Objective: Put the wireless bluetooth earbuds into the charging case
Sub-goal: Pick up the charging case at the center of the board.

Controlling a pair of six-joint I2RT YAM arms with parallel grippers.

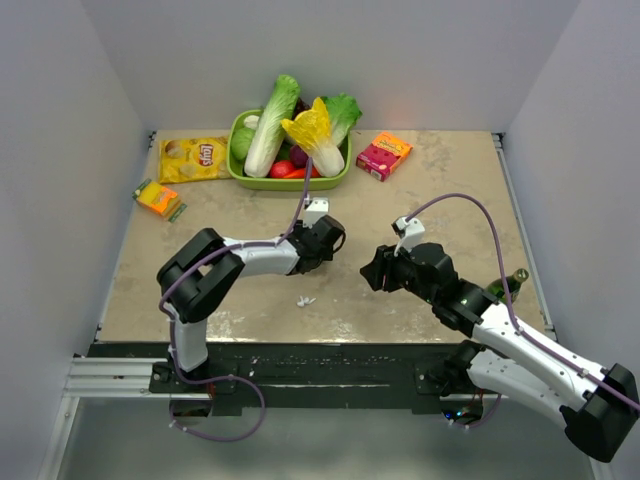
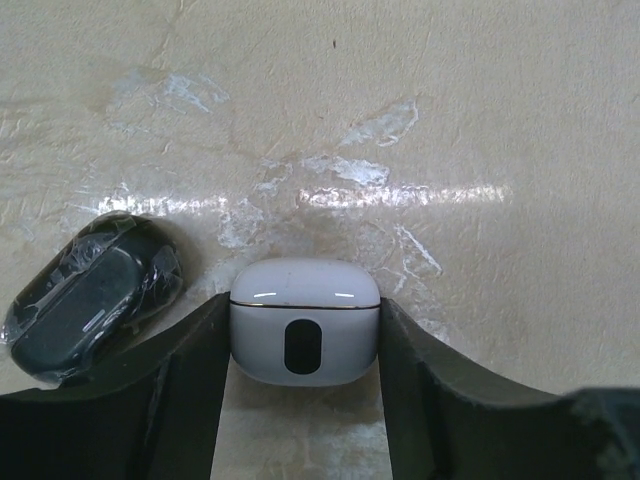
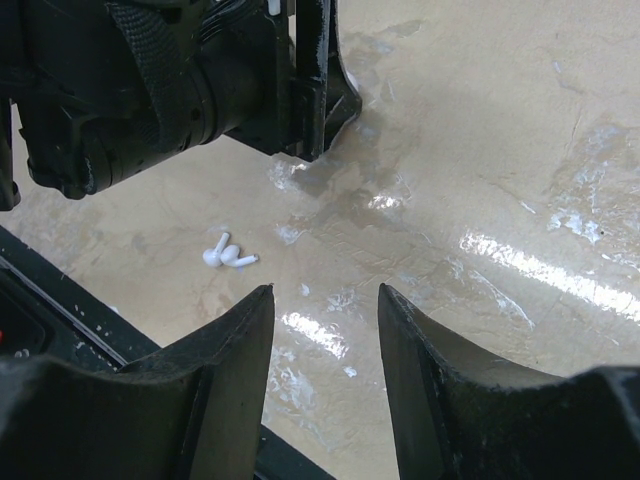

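The white charging case (image 2: 305, 290), lid closed and a dark oval on its front, sits between the fingers of my left gripper (image 2: 305, 325), which are pressed on both its sides on the table. In the top view the left gripper (image 1: 325, 240) hides the case. Two white earbuds (image 1: 305, 300) lie together on the table near the front edge, just below the left gripper; they also show in the right wrist view (image 3: 228, 254). My right gripper (image 1: 372, 272) is open and empty, to the right of the earbuds, its fingers (image 3: 240, 340) apart over bare table.
A green basket (image 1: 240, 172) of vegetables stands at the back centre, with a yellow chip bag (image 1: 193, 158), a small orange pack (image 1: 158, 198) and a pink box (image 1: 384, 155) around it. A dark film-wrapped object (image 2: 85, 300) lies just left of the case.
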